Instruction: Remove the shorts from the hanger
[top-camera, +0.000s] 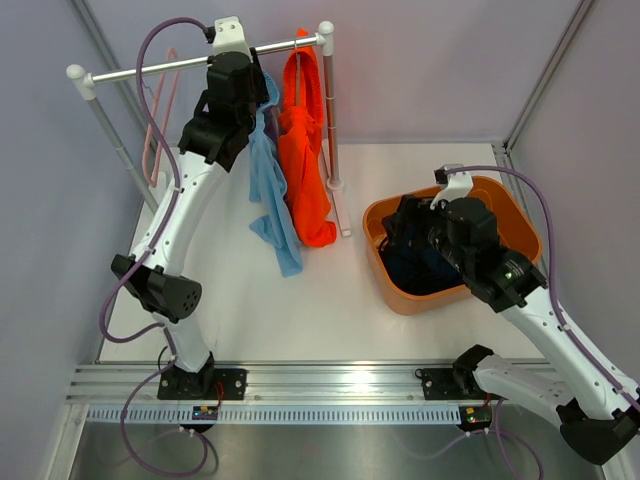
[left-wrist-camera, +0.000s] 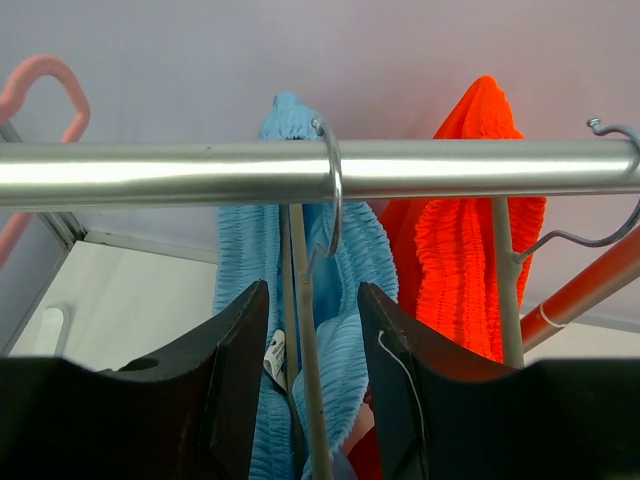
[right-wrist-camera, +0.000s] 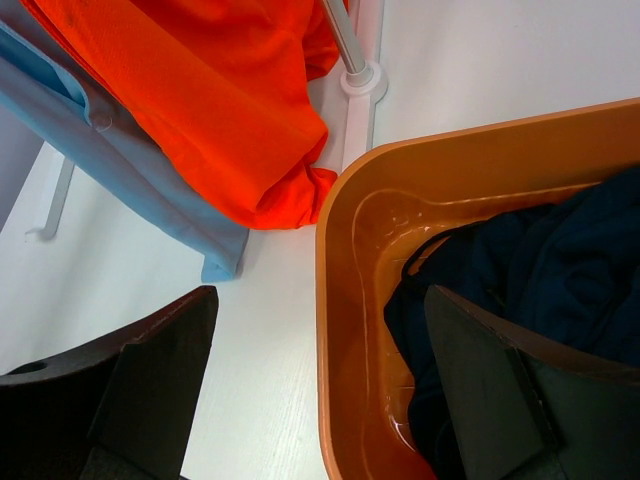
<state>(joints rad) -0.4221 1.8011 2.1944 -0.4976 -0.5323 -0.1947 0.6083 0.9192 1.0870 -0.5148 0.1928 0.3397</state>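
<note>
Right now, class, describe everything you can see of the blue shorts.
The blue shorts are light blue soft fabric with a gathered waistband and a small white label. They hang limp from a grey hanger hooked over the rail, beside the orange shorts. The left gripper, jaws open, sits before the waistband, not gripping.

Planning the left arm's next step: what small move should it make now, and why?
Probably ease the left end effector forward and close on the light blue shorts. It is open, facing the fabric hanging from a wire hanger; the navy shorts already lie in the orange bin.
</note>
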